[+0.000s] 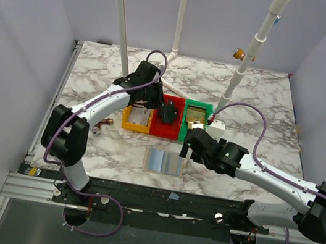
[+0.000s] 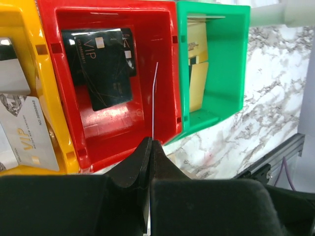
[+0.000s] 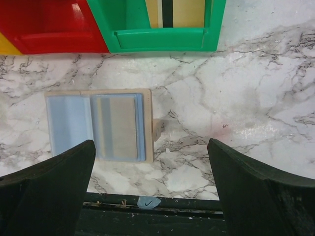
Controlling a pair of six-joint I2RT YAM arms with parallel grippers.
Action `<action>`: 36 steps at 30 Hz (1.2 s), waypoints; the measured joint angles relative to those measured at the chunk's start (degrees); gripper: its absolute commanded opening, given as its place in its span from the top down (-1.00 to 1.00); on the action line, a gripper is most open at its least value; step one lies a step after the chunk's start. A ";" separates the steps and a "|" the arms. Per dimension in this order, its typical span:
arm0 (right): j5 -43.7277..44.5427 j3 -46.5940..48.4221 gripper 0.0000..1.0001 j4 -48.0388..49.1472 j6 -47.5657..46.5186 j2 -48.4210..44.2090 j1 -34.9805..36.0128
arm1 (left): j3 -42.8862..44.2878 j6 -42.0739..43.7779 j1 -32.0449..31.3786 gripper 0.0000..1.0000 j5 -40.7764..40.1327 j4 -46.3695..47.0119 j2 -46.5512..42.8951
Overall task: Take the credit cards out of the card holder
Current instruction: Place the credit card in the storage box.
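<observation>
We see the card holder lying open and flat on the marble table, just in front of the trays. It has a tan outer rim, pale blue pockets inside and a small tab on one side. One half shows a grey-tan panel; we cannot tell whether that is a card. A black VIP card lies flat in the red tray. A silver-white VIP card lies in the yellow tray, and a gold-tan card in the green tray. A thin pale edge-on card stands over the red tray, pinched between the tips of the left gripper.
</observation>
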 measured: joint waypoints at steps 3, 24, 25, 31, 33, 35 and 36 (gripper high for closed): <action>0.00 0.00 -1.00 -0.20 0.00 0.00 0.00 | 2.78 0.13 -0.68 1.00 -1.09 -1.03 3.02; 0.00 0.00 -1.00 -0.39 0.00 -0.74 0.00 | 16.57 0.37 -3.37 1.00 -4.74 -4.92 18.40; -0.02 0.00 -1.00 -0.39 0.00 -0.72 0.00 | 16.59 0.37 -3.34 1.00 -4.74 -4.87 18.56; -0.02 0.00 -1.00 -0.39 0.00 -0.59 0.00 | 16.70 0.37 -3.48 0.64 -4.72 -4.92 20.00; -0.02 0.00 -1.00 -0.39 0.00 -0.50 0.00 | 16.70 0.37 -3.56 0.42 -4.70 -4.94 20.17; -0.02 0.00 -1.00 -0.37 0.00 -0.37 0.00 | 16.70 0.48 -3.61 0.06 -4.70 -4.94 20.17; -0.02 0.00 -1.00 -0.39 0.00 -0.31 0.00 | 16.72 0.52 -3.67 -0.01 -4.70 -4.94 20.15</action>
